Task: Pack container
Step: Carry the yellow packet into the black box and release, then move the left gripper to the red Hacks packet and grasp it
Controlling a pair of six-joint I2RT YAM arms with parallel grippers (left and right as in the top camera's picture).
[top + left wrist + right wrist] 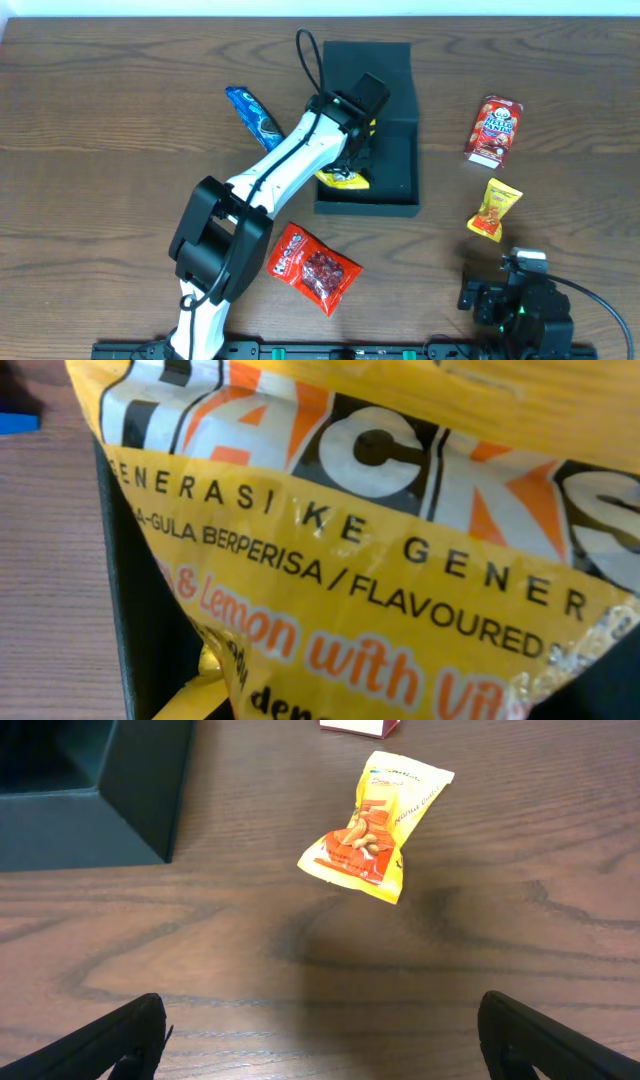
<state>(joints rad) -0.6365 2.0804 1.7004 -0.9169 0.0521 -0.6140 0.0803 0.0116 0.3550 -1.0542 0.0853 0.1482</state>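
The container (395, 195) is a dark green box lying open at the table's middle, its flap lid (372, 62) folded back behind it. My left gripper (354, 160) reaches down into its left side, shut on a yellow snack packet (343, 180) that lies inside the container's front-left part. That yellow packet (380, 560) fills the left wrist view and hides the fingers, with the container's dark wall (150, 600) behind it. My right gripper (320, 1035) stands wide open and holds nothing above bare wood near the front right of the table (515, 300).
A blue packet (255, 115) lies left of the container and a red packet (313, 268) in front of it. To the right are a red carton (493, 130) and a yellow-orange nut packet (495, 209), which lies just ahead of my right gripper (375, 825).
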